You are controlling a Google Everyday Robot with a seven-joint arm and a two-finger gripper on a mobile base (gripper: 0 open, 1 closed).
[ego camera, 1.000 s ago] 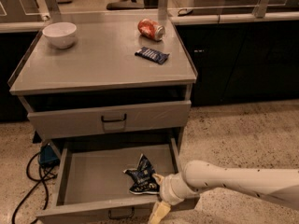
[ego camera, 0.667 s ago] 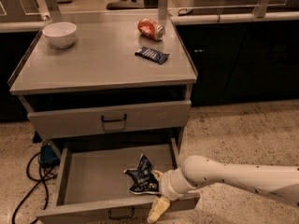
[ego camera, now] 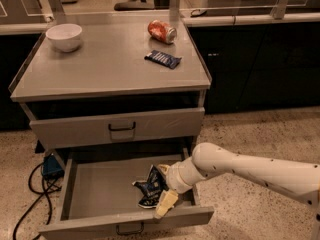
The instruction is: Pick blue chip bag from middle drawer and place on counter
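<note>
Hand (ego camera: 161, 190) in middle drawer (ego camera: 95, 194), spread open beside blue chip bag (ego camera: 149, 186). Likely light, slippery foil; I'd pinch its crumpled upper fold.

My claw (ego camera: 162, 190) is inside the open middle drawer (ego camera: 125, 219), near its right front corner, right at the crumpled blue chip bag (ego camera: 148, 186). On the tabletop (ego camera: 100, 69) I see a white bowl (ego camera: 64, 36), a tipped red can (ego camera: 161, 31) and a blue wrapper (ego camera: 163, 59).

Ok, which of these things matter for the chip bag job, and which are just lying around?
Job: blue chip bag, middle drawer, counter, gripper at the bag in the drawer.
Lying about: white bowl, red can, blue bar wrapper.
</note>
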